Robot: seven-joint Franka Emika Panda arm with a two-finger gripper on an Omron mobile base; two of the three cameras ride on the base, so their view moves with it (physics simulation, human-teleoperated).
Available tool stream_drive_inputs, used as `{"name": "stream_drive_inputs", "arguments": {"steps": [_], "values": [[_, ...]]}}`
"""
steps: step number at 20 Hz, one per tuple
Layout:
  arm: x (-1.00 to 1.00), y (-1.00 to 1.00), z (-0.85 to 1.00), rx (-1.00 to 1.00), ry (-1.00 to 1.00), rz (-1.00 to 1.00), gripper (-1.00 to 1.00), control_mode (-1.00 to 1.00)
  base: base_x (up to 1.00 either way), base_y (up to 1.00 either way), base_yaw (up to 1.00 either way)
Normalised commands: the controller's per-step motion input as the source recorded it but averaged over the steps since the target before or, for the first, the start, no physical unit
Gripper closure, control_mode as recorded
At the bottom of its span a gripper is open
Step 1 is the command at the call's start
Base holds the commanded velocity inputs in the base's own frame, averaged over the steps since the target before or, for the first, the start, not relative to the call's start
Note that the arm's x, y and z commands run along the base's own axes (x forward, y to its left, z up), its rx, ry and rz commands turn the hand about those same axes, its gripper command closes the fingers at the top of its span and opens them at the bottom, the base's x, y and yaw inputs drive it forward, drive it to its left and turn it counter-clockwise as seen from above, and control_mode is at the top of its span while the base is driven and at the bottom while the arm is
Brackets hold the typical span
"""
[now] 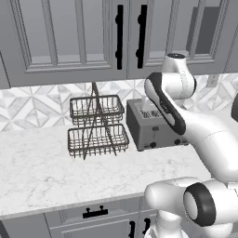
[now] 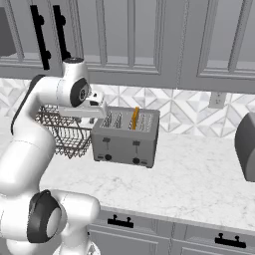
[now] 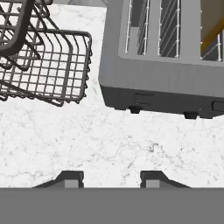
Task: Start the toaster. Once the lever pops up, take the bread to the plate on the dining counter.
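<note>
The gripper [image 3: 111, 178] hangs above the marble counter [image 3: 109, 144] just in front of the toaster [image 2: 125, 138], jaws partly apart with nothing between them. The bread [image 2: 134, 118] stands upright in a toaster slot, beside the wire basket rack [image 1: 97, 126].

The left base view looks forward and down from behind the arm's left side, taking in the marble bench [image 1: 46, 172], the wire basket rack [image 1: 96, 126] and the toaster [image 1: 151, 125] against the far tiled wall, with the arm at the lower right. The right base view faces the same bench from behind the arm's right, so the toaster [image 2: 127, 135] sits mid-frame and the rack [image 2: 64, 130] lies partly behind the arm. The hand view looks steeply down from close above, sharing the toaster's slotted top [image 3: 170, 39], the rack's basket [image 3: 48, 65] and the bench surface.
</note>
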Motion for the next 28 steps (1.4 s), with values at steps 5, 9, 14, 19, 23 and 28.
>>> {"name": "stream_drive_inputs", "arguments": {"steps": [5, 9, 14, 19, 23, 28], "values": [[-0.02, -0.46, -0.01, 0.11, 0.01, 0.00, -1.00, -1.00, 0.00, 0.00, 0.00], [-0.02, -0.70, -0.06, 0.19, 0.00, -0.09, -1.00, -1.00, 0.00, 0.00, 0.00], [-0.08, -0.80, -0.15, 0.27, -0.01, -0.11, -1.00, -1.00, 0.00, 0.00, 0.00], [-0.12, -0.54, -0.02, 0.19, -0.01, -0.02, -1.00, -1.00, 0.00, 0.00, 0.00], [-0.09, -0.44, -0.46, 0.22, -0.01, -0.04, -1.00, -1.00, 0.00, 0.00, 0.00], [0.00, -0.25, -0.51, 0.16, 0.00, -0.03, -1.00, -1.00, 0.00, 0.00, 0.00]]}}
